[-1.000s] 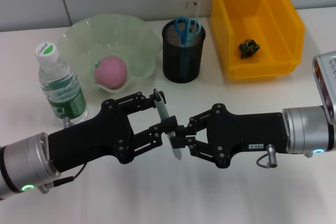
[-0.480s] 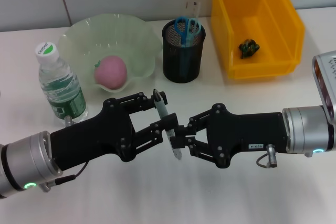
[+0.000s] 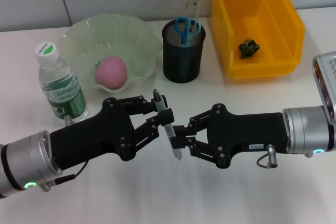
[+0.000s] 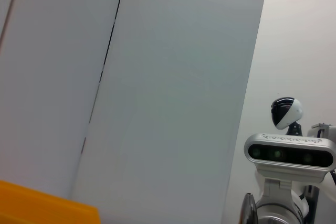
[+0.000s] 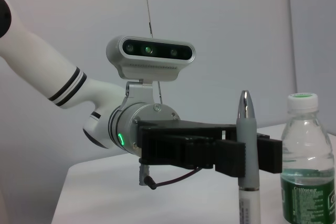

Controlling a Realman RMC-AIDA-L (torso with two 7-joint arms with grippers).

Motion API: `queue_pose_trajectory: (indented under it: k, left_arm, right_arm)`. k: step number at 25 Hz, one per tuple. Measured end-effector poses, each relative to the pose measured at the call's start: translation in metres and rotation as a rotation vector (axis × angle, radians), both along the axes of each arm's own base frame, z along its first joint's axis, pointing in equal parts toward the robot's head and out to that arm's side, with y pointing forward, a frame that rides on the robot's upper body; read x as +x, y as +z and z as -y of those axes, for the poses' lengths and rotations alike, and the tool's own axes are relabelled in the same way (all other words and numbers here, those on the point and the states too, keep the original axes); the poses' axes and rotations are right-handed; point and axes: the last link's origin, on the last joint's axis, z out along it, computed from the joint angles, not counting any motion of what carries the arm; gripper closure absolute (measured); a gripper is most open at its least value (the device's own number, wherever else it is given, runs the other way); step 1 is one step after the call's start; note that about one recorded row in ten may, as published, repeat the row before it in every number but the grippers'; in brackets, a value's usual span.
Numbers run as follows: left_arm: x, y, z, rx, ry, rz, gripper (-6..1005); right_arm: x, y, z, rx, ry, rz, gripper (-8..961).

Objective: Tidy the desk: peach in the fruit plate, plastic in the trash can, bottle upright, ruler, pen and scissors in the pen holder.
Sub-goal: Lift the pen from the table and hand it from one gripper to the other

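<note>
Pen (image 3: pixel 168 131) sits at frame centre in the head view, tilted, cap end toward the upper left, held above the desk (image 3: pixel 157 192) between both grippers. Left gripper (image 3: pixel 160 118) reaches in from the lower left, its fingers closing around the pen's upper half. Right gripper (image 3: pixel 176 139) reaches in from the right, its fingers closed on the pen's lower half. Right wrist view shows the pen (image 5: pixel 248 156) upright across the left gripper's (image 5: pixel 236 156) black fingers. Peach (image 3: pixel 111 72) lies in the plate (image 3: pixel 142 35) at upper left. Bottle (image 3: pixel 61 88) stands upright at left, just beside the plate. Scissors (image 3: pixel 186 27) and ruler (image 3: pixel 195 8) stand in the holder (image 3: pixel 182 56) at upper centre. Plastic (image 3: pixel 249 48) lies in the yellow bin (image 3: pixel 262 66) at upper right.
</note>
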Motion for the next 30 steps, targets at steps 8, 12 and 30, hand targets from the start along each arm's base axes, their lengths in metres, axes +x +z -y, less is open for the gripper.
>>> queue_pose_trajectory:
  k: [8,12,30]
  left_arm:
    - [0.0010,-0.0003,-0.0016,-0.002,0.004,0.000,731]
    - [0.0013,-0.0008,-0.0015,-0.001,0.002,0.000,731]
    - [0.0032,-0.0007,-0.0032,-0.005,0.000,0.002,864]
  right_arm:
    - [0.0008,0.0002,0.0000,0.000,0.000,0.004,740]
    - [0.0010,0.0003,-0.0004,-0.002,0.003,0.010,737]
    - [0.0004,0.0007,-0.0008,-0.040,-0.042,0.008,723]
